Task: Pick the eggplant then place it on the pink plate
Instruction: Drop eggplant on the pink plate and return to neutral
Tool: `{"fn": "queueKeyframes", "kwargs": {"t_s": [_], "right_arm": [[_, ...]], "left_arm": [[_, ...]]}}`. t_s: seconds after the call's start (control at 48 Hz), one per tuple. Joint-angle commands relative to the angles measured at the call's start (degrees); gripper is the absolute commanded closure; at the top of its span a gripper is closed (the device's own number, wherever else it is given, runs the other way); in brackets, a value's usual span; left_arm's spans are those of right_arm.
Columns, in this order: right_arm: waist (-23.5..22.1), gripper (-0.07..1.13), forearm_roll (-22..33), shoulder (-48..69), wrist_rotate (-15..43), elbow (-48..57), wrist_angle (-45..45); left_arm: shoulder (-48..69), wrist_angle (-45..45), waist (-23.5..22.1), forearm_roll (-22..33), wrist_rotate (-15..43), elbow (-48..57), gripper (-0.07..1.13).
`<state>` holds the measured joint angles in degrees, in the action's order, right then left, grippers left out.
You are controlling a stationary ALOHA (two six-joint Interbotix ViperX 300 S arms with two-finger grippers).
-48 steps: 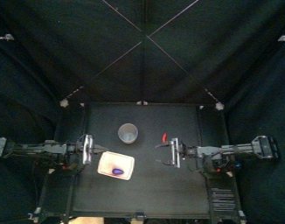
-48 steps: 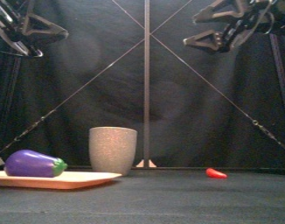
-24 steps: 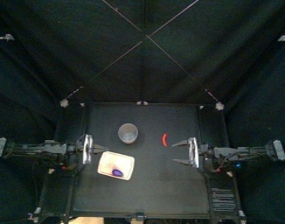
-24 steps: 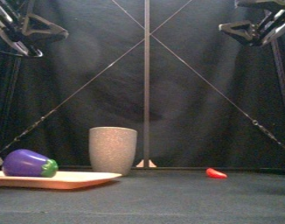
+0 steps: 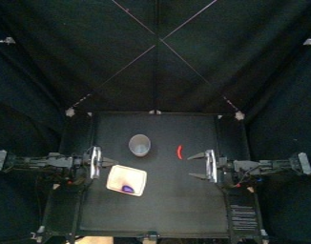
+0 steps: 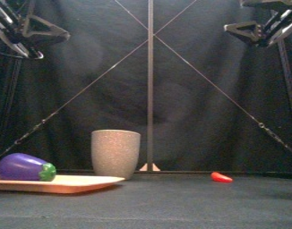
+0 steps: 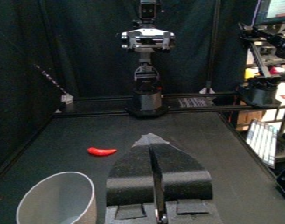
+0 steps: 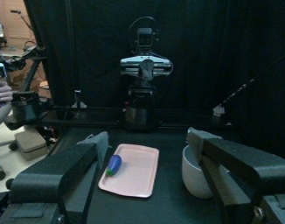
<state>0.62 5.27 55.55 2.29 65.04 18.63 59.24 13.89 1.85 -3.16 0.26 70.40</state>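
Observation:
The purple eggplant (image 6: 25, 167) with a green cap lies on the pink plate (image 6: 82, 183) at the table's left front, near the plate's front end (image 5: 125, 189). No gripper touches it. My left gripper (image 5: 93, 164) hovers just left of the plate (image 5: 130, 173), its jaws pressed together (image 7: 156, 142). My right gripper (image 5: 201, 169) hangs at the right side of the table, open and holding nothing (image 8: 149, 137). The right wrist view looks across at the plate (image 8: 135, 171) with the eggplant (image 8: 114, 164) on it.
A tall grey speckled cup (image 5: 141, 144) stands behind the plate, near the table's middle (image 6: 115, 152). A small red chili toy (image 5: 180, 152) lies to its right (image 6: 220, 177). Both arms are raised well above the table.
My right gripper has drawn back to the right, away from the chili, then held still. The eggplant has rolled slightly left on the plate. The left arm has not moved.

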Motion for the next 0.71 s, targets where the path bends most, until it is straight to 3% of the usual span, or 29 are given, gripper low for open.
{"fn": "queueKeyframes", "kwargs": {"t_s": [0.021,0.708], "right_arm": [[-0.09,0.01,0.0,-0.35,0.09,-1.23,-0.09],[-0.35,0.01,0.09,-0.35,0.0,-0.79,-0.09]], "left_arm": [[-0.26,0.26,0.09,-0.09,0.0,-0.7,1.08],[-0.09,0.26,0.09,-0.09,0.0,-0.62,1.08]]}}
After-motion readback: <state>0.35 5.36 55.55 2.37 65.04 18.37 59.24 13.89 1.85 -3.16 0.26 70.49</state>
